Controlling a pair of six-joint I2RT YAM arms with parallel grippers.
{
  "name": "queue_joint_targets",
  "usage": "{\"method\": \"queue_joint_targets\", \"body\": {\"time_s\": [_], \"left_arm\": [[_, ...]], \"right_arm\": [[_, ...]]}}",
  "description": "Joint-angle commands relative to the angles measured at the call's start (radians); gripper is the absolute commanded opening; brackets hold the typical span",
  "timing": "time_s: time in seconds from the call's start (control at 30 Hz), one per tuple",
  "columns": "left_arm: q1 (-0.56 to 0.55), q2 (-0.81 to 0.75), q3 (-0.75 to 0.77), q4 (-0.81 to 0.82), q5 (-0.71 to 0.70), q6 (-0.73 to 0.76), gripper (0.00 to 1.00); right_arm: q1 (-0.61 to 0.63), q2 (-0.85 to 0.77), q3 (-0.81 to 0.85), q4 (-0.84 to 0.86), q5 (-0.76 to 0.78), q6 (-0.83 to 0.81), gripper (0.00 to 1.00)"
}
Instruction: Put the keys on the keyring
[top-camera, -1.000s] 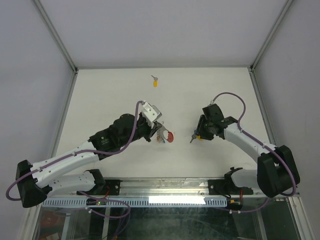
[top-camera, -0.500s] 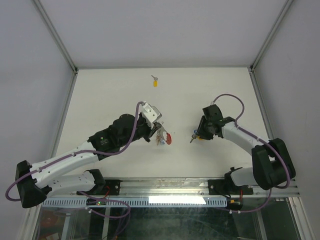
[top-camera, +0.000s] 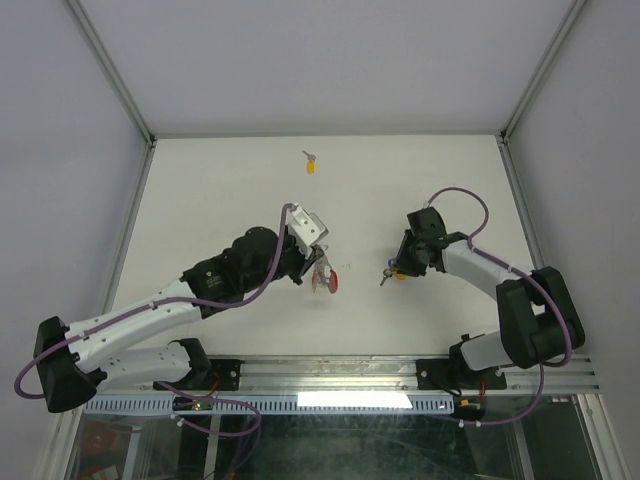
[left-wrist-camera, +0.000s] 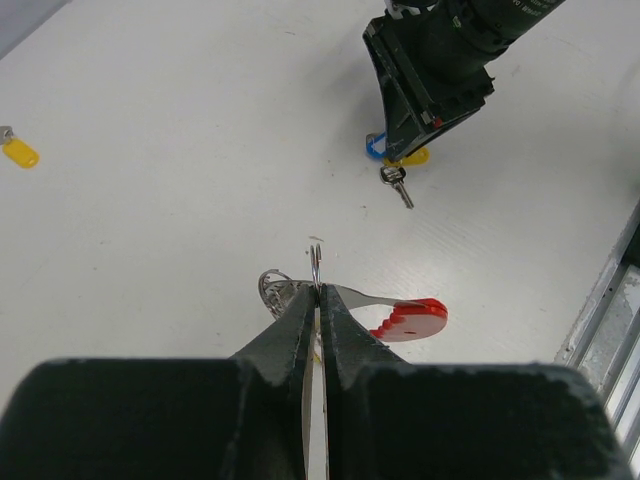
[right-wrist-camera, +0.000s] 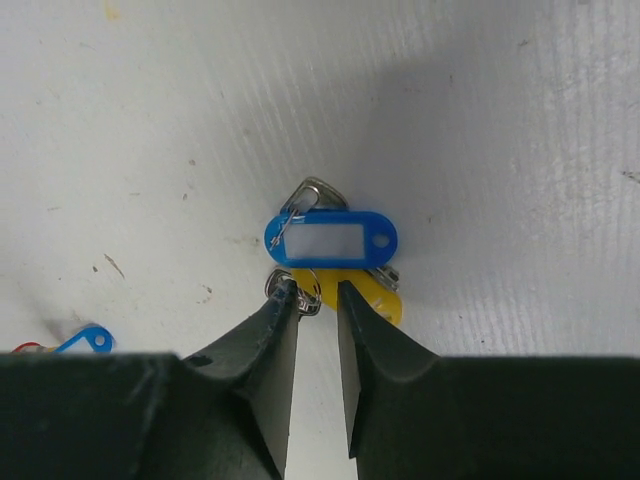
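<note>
My left gripper (left-wrist-camera: 317, 290) is shut on a thin wire ring of the keyring (left-wrist-camera: 410, 318) and holds it well above the table. Its red strip sticks out to the right and more wire rings (left-wrist-camera: 272, 290) bunch to the left. It also shows in the top view (top-camera: 330, 283). My right gripper (right-wrist-camera: 315, 292) is narrowly open, its tips over a small key bunch on the table: a blue tag (right-wrist-camera: 330, 238), a yellow tag (right-wrist-camera: 378, 303) and a silver key (left-wrist-camera: 397, 183). One yellow-headed key (top-camera: 311, 165) lies far back.
The right arm's gripper body (left-wrist-camera: 430, 80) hangs close beyond the keyring in the left wrist view. A small blue piece (right-wrist-camera: 90, 340) lies at the lower left of the right wrist view. The table's near metal rail (left-wrist-camera: 610, 310) is to the right in the left wrist view.
My left gripper has shifted slightly with the keyring, and the red strip has swung a little down and left. The right gripper has stayed over the key bunch.
</note>
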Motion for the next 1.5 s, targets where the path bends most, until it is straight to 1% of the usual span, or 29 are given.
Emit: {"method": "queue_joint_targets", "body": {"time_s": [0.0,0.47,0.7,1.23,1.47], "left_arm": [[0.013,0.002,0.061,0.031,0.017,0.016,0.0],[0.013,0.005,0.062,0.023,0.029,0.019,0.0],[0.013,0.009,0.066,0.018,0.034,0.021,0.0],[0.013,0.026,0.075,0.012,0.049,0.022,0.0],[0.013,0.033,0.08,0.013,0.057,0.024,0.0]], "right_arm": [[-0.009,0.009,0.008,0.054,-0.018,-0.003,0.24],[-0.015,0.021,0.002,0.06,-0.047,-0.011,0.18],[-0.015,0.006,-0.002,0.054,-0.058,-0.011,0.21],[-0.015,-0.032,0.003,0.042,-0.074,-0.011,0.2],[-0.015,-0.041,0.002,0.035,-0.069,-0.012,0.21]]}}
